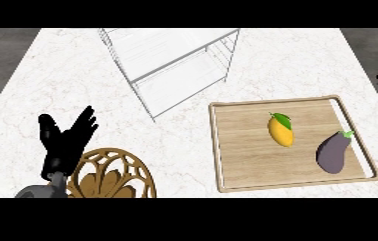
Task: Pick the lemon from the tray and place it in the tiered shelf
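Note:
A yellow lemon (281, 130) with a green leaf lies on the wooden tray (236, 150) at the right, near the tray's middle. The white wire tiered shelf (173, 65) stands at the back centre of the marble counter. My left hand (66, 140) rests open at the lower left, fingers up, far from the tray. My right hand does not show in the head view.
A purple eggplant (335, 152) lies on the tray to the right of the lemon. A round carved wooden trivet (114, 177) sits at the lower left, just beside my left hand. Bare marble lies between shelf and tray.

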